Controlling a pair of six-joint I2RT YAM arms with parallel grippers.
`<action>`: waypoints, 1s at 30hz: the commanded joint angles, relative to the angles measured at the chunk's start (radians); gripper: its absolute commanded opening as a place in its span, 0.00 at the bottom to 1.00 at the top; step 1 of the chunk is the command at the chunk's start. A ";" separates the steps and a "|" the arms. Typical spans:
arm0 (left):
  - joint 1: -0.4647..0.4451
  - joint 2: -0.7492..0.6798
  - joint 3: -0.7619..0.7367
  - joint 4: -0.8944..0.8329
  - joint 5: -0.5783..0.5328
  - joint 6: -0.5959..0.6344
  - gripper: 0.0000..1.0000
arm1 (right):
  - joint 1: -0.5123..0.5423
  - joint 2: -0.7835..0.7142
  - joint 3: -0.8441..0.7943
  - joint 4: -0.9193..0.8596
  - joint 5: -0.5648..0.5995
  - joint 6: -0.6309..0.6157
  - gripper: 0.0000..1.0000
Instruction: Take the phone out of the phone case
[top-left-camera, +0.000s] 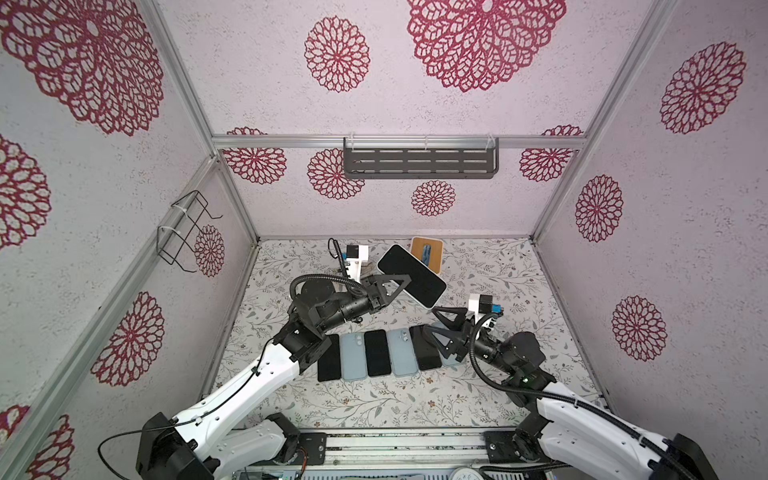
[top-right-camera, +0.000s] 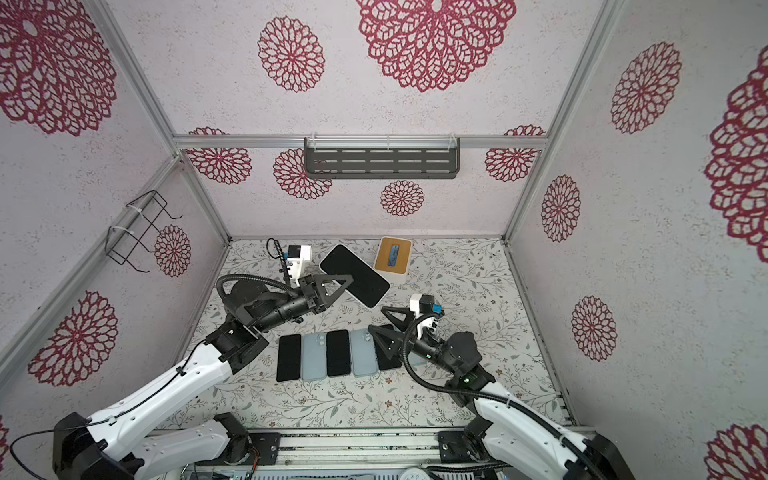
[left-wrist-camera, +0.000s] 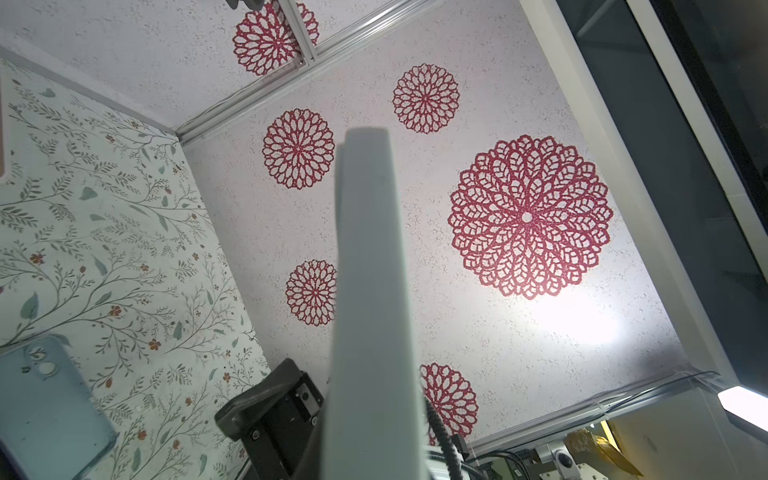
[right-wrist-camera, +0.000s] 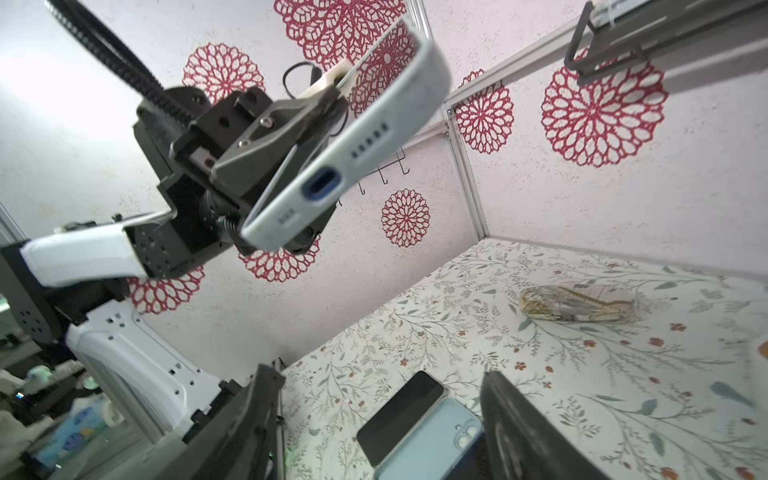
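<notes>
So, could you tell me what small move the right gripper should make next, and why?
Probably raise the open right gripper to the nearest corner of the case and pinch it: the left gripper holds the phone aloft, case on.

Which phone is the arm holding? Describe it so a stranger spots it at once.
Above the floral table, behind the row of phones, the left gripper holds one phone aloft. Unlike those lying flat, it sits tilted in a pale case.
</notes>
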 joint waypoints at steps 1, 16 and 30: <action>-0.006 -0.007 -0.005 0.123 -0.006 -0.015 0.00 | -0.003 0.036 0.052 0.280 -0.011 0.193 0.79; -0.008 -0.017 -0.025 0.138 -0.018 -0.017 0.00 | -0.003 0.160 0.113 0.413 -0.036 0.296 0.53; -0.007 -0.006 -0.009 0.126 -0.023 -0.015 0.00 | -0.004 0.203 0.115 0.437 -0.076 0.300 0.06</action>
